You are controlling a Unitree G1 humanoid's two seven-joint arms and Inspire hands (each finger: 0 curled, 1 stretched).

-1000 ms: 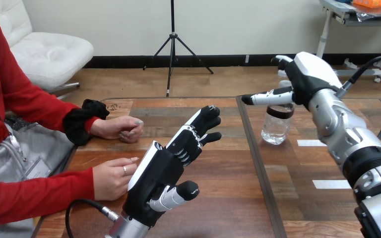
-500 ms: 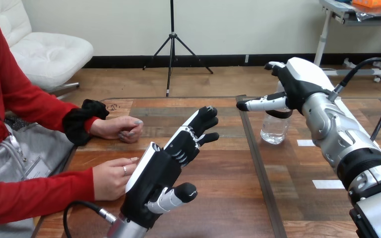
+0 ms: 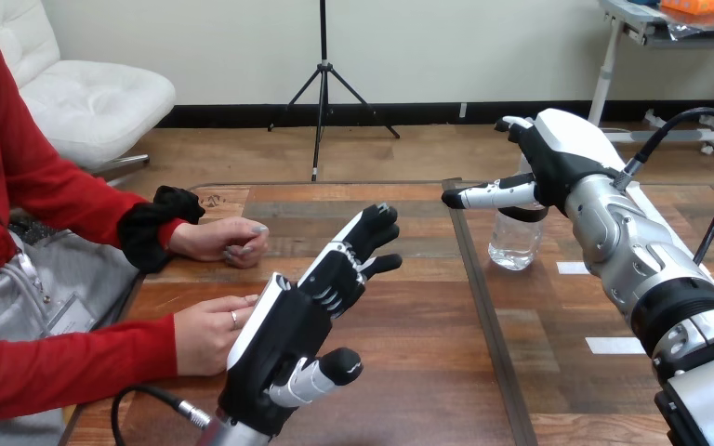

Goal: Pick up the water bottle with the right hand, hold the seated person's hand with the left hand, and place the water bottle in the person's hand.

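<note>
A clear water bottle stands upright on the table, right of the middle seam. My right hand hovers at the bottle's top and hides its cap. Its thumb sticks out straight to the left, and no finger is curled round the bottle. My left hand is raised at the front left, open with straight fingers, its back turned to the person's nearer hand. That hand rests as a loose fist on the table edge, right beside my left hand. The person's farther hand lies on the table behind it.
The wooden table has a dark seam running front to back. Two white tape marks lie on its right half. A black cable loops by my left wrist.
My right hand has swung left and slightly down over the bottle's top. My left hand has drifted a little left, toward the person's nearer hand. The bottle has not moved.
</note>
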